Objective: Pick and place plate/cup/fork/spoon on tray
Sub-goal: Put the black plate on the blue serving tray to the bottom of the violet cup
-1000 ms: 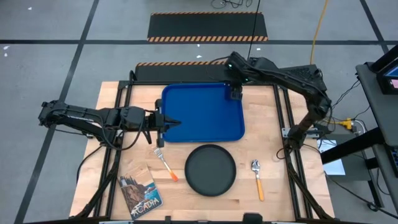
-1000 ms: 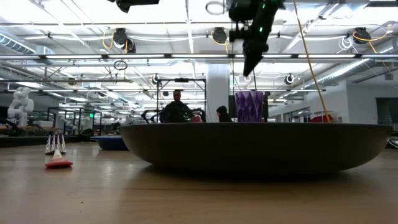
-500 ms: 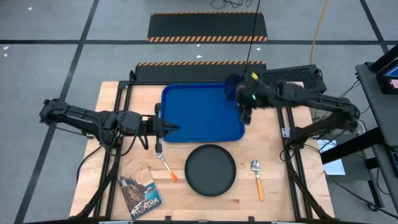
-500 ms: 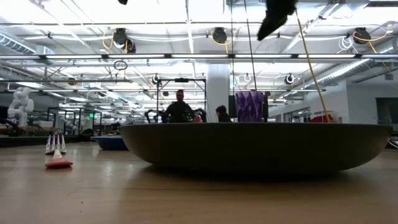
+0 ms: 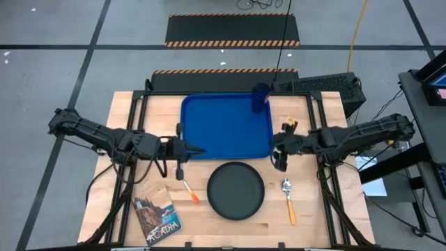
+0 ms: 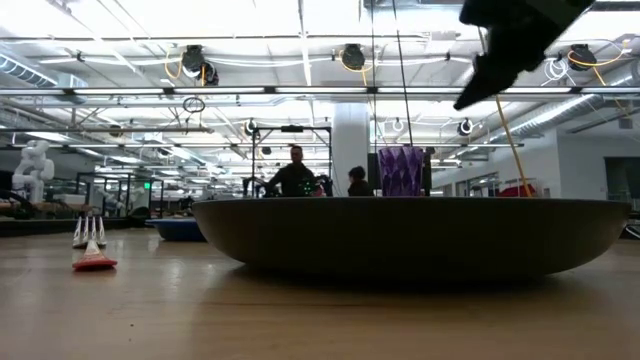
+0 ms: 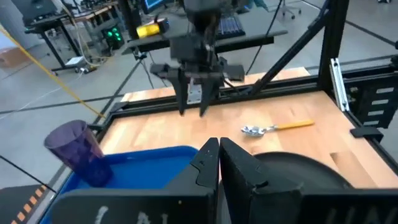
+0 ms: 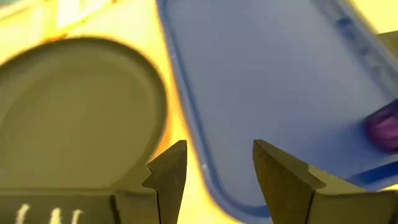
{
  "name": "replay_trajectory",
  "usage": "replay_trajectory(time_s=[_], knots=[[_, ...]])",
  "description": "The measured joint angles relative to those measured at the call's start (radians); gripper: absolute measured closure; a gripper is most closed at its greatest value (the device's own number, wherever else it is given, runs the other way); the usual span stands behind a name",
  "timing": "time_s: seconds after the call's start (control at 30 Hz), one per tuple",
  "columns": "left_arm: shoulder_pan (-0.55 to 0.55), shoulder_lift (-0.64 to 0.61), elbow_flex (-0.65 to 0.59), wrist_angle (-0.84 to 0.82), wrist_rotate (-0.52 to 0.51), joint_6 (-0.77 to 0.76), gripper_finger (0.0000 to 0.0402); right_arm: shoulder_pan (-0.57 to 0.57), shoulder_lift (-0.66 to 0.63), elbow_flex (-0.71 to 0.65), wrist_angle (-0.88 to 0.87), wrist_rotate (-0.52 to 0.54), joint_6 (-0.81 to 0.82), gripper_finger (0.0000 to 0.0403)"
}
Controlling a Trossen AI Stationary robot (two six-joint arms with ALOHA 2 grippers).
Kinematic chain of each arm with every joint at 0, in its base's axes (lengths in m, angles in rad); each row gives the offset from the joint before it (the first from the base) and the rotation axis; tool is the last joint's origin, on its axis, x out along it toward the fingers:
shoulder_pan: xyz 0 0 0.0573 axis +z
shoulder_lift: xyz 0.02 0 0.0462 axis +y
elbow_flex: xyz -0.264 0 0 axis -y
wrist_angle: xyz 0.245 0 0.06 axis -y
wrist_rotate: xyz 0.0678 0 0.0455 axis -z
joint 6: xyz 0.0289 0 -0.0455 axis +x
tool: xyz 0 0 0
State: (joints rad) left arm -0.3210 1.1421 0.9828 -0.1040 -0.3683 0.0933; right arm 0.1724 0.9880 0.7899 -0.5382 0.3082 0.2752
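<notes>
Tray (image 8: 273,81) rim between right fingers (image 8: 169,168)

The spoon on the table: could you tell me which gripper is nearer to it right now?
Right. The right gripper hangs just beside the spoon, near its bowl end. The left gripper is across the table, beyond the plate, above the fork.

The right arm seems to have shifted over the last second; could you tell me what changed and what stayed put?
The right gripper left the cup standing in the tray's far corner and swung back toward the plate, jaws open. Cup, plate, fork and spoon stayed put; the left gripper barely moved.
</notes>
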Motion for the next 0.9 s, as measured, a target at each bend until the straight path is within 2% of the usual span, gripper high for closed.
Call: replay_trajectory(time_s=[0.13, 0.2, 0.33, 0.5, 0.6, 0.77, 0.9], knots=[[-0.028, 0.129, 0.077, -0.042, 0.003, 0.004, 0.0378, 0.029, 0.002, -0.004, 0.014, -0.022, 0.055, 0.0227], [-0.040, 0.195, 0.122, -0.062, 0.038, 0.004, 0.0369, 0.040, 0.003, -0.004, 0.034, -0.021, 0.081, 0.0227], [-0.071, 0.337, 0.211, -0.111, 0.132, -0.016, 0.0329, 0.063, 0.015, -0.004, 0.140, -0.021, 0.117, 0.0227], [-0.132, 0.514, 0.317, -0.140, 0.159, -0.022, 0.0272, 0.114, 0.043, -0.004, 0.298, -0.023, 0.101, 0.0227], [-0.166, 0.616, 0.391, -0.178, 0.179, -0.063, 0.0248, 0.138, 0.046, -0.004, 0.318, -0.022, 0.103, 0.0227], [-0.219, 0.746, 0.494, -0.218, 0.221, -0.146, 0.0237, 0.172, 0.046, -0.003, 0.326, -0.022, 0.106, 0.0227], [-0.251, 0.814, 0.521, -0.216, 0.226, -0.184, 0.0240, 0.186, 0.046, -0.003, 0.326, -0.023, 0.106, 0.0227]])
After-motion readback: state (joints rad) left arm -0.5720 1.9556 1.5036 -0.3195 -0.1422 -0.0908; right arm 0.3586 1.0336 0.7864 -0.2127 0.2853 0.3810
